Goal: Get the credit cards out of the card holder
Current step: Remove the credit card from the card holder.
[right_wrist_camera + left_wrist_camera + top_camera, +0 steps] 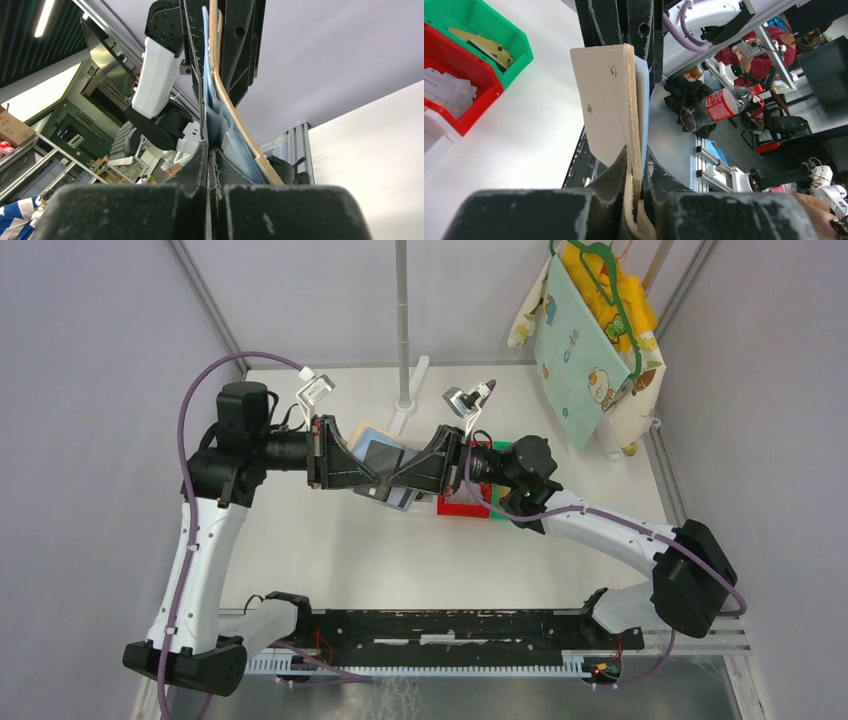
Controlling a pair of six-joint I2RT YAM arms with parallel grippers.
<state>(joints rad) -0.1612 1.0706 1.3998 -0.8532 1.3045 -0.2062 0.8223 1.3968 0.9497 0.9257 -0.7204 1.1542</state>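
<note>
The tan card holder (368, 432) hangs in the air between my two grippers, above the table's middle. In the left wrist view the card holder (604, 95) stands edge-on, its pale blue inner pocket on the right side. My left gripper (637, 156) is shut on its lower edge. In the right wrist view my right gripper (207, 146) is shut on the thin edge of a credit card (207, 167) at the blue pocket of the holder (223, 107). A dark card face (381, 452) shows on the holder from above.
A red bin (471, 107) holding pale cards and a green bin (516, 47) holding gold cards sit on the table beside a white bin (436, 145). From above, the red bin (462, 507) lies under the right wrist. A pole (403, 330) and hanging cloths (580, 355) stand behind.
</note>
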